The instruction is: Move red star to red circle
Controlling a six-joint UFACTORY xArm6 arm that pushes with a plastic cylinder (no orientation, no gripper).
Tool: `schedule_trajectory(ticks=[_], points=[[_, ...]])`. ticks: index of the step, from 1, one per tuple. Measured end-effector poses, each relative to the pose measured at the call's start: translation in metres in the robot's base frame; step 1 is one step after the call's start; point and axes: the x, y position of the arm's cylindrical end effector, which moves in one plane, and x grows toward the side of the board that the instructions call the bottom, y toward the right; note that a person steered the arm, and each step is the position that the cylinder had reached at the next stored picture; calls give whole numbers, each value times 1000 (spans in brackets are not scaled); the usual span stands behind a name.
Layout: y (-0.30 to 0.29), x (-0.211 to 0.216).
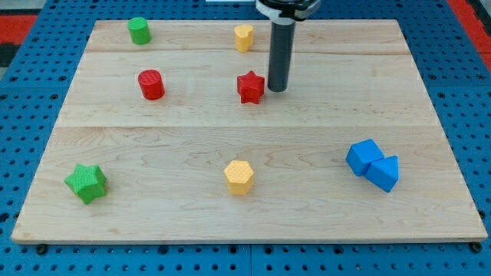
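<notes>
The red star [250, 87] lies on the wooden board, above the middle. The red circle [151, 84], a short cylinder, stands to its left, well apart, at about the same height in the view. My tip [277, 88] rests on the board just right of the red star, very close to it or touching its right side; I cannot tell which.
A green cylinder [139, 31] stands at the top left and a yellow block [244, 37] at the top centre. A green star [86, 182] lies at the bottom left, a yellow hexagon [239, 177] at the bottom centre. Two blue blocks [373, 165] touch at the right.
</notes>
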Motion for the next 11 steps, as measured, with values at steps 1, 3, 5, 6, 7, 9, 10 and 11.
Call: schedule_trajectory(ticks=[1, 3, 5, 6, 7, 9, 10, 11], points=[[-83, 53], [-35, 56], [-49, 30], [-94, 21], [-95, 0], [-115, -38], [-151, -31], [-157, -31]])
